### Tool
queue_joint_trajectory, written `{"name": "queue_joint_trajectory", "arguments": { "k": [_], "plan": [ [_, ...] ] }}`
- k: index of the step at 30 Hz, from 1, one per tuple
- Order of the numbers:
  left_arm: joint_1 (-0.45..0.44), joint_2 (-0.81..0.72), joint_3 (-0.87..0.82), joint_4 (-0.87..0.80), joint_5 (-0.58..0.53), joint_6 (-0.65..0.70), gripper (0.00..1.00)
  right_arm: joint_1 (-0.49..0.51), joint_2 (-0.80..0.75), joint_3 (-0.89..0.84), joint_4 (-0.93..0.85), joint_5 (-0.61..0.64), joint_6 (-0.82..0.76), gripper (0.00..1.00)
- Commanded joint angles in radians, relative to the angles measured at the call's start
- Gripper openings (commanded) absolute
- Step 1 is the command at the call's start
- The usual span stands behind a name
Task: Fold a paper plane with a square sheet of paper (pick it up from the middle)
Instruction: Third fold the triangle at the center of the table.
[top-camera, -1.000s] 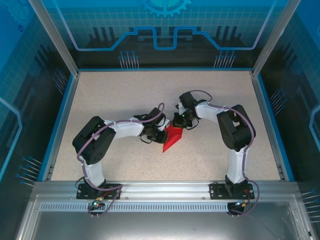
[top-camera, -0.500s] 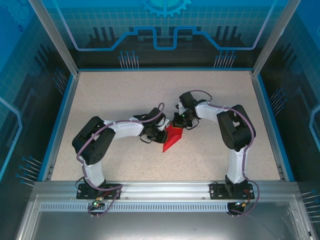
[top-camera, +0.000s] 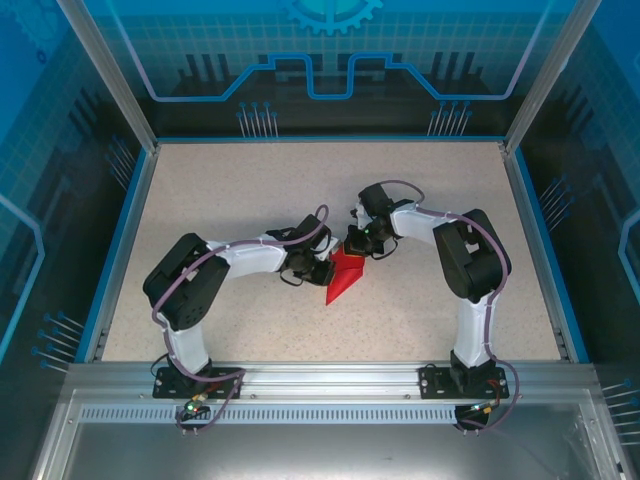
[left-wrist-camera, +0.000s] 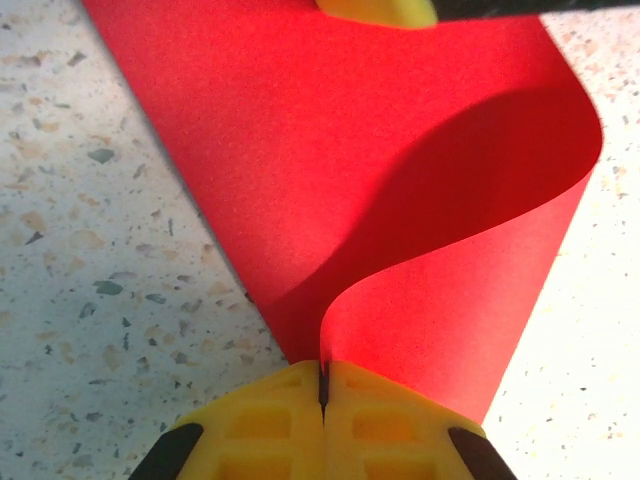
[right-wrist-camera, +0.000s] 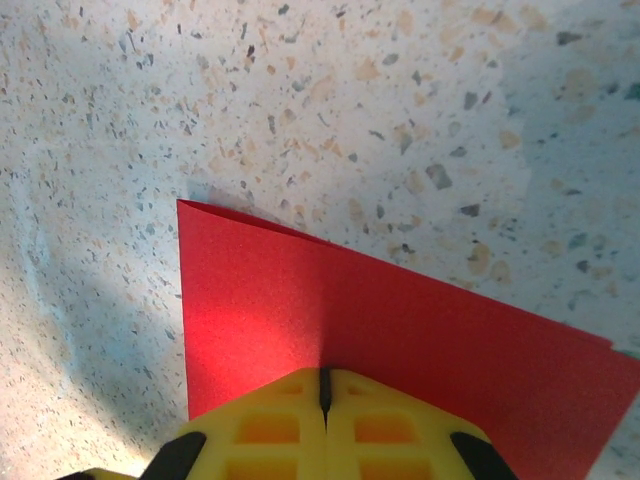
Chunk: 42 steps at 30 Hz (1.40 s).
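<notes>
The square sheet of paper (top-camera: 343, 278) is bright red and folded into a wedge, its tip pointing toward the near edge, on the speckled table between both arms. My left gripper (top-camera: 325, 272) is at the wedge's left side. In the left wrist view the left gripper (left-wrist-camera: 323, 368) is shut on a raised, curling flap of the paper (left-wrist-camera: 400, 170). My right gripper (top-camera: 357, 250) is at the wedge's far end. In the right wrist view the right gripper (right-wrist-camera: 324, 375) is shut, its yellow tips lying on the flat paper (right-wrist-camera: 290, 300) at a faint crease.
The speckled table (top-camera: 250, 190) is bounded by a blue rim (top-camera: 120, 240) and an aluminium frame. The right gripper's yellow fingertip (left-wrist-camera: 380, 8) rests on the paper's far end in the left wrist view.
</notes>
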Motion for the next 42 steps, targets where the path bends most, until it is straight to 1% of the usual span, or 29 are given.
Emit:
{"name": "queue_joint_trajectory", "arguments": {
  "k": [1,8,12,18,20,22,25,27,30,33,35,38,42],
  "plan": [
    [0.000,0.024,0.020,-0.009,-0.010,0.020,0.03,0.001,0.053,-0.033,-0.025,-0.005,0.003,0.00],
    [0.001,0.033,0.024,-0.013,-0.011,0.026,0.03,-0.003,0.052,-0.042,-0.016,-0.009,0.011,0.00],
    [0.000,0.042,0.005,-0.004,-0.008,0.023,0.03,-0.020,0.010,-0.055,0.010,-0.037,0.022,0.01],
    [0.000,0.044,-0.019,0.010,0.001,0.023,0.02,-0.123,-0.215,-0.223,0.193,-0.154,0.118,0.05],
    [0.000,0.042,-0.021,0.013,0.003,0.025,0.02,-0.142,-0.312,-0.291,0.232,-0.167,0.144,0.07],
    [0.001,0.044,-0.019,0.014,0.005,0.025,0.02,-0.136,-0.399,-0.361,0.262,-0.157,0.167,0.07],
    [0.000,0.047,-0.015,0.011,0.011,0.027,0.02,-0.088,-0.531,-0.521,0.366,-0.142,0.246,0.06],
    [0.000,0.047,-0.017,0.011,0.012,0.027,0.02,-0.015,-0.596,-0.620,0.449,-0.095,0.313,0.06],
    [0.000,0.048,-0.021,0.013,0.011,0.026,0.02,0.123,-0.635,-0.707,0.544,-0.011,0.400,0.03],
    [0.000,0.054,-0.021,0.013,0.011,0.027,0.02,0.227,-0.623,-0.749,0.630,0.045,0.460,0.03],
    [0.000,0.060,-0.023,0.019,0.014,0.025,0.02,0.270,-0.592,-0.752,0.677,0.063,0.485,0.03],
    [0.000,0.070,-0.022,0.019,0.015,0.024,0.02,0.308,-0.531,-0.727,0.739,0.063,0.502,0.01],
    [0.000,0.070,-0.027,0.023,0.013,0.022,0.02,0.334,-0.442,-0.672,0.751,0.058,0.507,0.00]
  ]
}}
